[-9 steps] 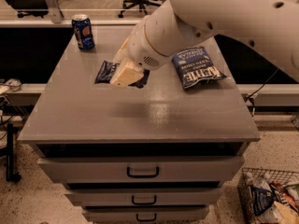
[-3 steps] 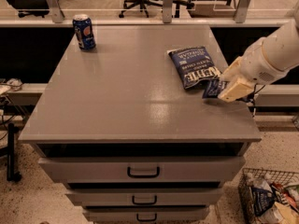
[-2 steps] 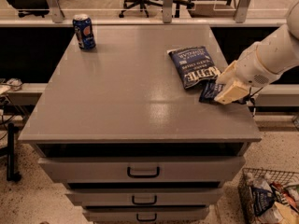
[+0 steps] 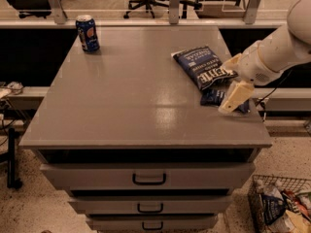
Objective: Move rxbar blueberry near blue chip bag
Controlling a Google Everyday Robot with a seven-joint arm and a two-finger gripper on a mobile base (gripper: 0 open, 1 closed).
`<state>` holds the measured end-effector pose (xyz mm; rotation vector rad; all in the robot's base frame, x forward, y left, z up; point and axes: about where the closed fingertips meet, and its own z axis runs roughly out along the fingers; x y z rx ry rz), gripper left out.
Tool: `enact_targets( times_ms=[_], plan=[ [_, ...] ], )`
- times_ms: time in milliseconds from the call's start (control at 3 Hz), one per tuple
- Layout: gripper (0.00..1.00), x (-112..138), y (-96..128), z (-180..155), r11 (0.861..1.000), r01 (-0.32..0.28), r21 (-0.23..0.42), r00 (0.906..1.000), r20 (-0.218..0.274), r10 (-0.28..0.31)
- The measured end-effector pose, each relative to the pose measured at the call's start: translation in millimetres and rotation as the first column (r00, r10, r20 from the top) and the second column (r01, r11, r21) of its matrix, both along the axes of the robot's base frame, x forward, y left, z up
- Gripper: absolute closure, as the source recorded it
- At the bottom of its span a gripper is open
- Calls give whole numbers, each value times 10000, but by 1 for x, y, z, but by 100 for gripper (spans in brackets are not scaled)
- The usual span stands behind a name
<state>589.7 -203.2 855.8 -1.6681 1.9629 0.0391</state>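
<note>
The rxbar blueberry (image 4: 212, 97), a small flat navy wrapper, lies on the grey table (image 4: 136, 96) near its right front corner. It sits just below the lower end of the blue chip bag (image 4: 202, 66), a puffy dark blue bag with white lettering. My gripper (image 4: 234, 98) comes in from the right on a white arm. It is low over the right part of the bar and hides it.
A blue soda can (image 4: 87, 33) stands at the table's far left corner. The table's right edge (image 4: 260, 125) is close to the gripper. Drawers with handles (image 4: 149, 179) are below the top. A wire basket (image 4: 282, 203) stands on the floor at the right.
The gripper carried the bar from the table's left middle to the right side. In the last second it came down, and the bar now rests by the chip bag.
</note>
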Motion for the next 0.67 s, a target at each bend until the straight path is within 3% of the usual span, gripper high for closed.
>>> enact_targets(
  times_ms=[667],
  plan=[
    [0,-5,-9,43,9991,297,292,9935,1091,-327]
  ],
)
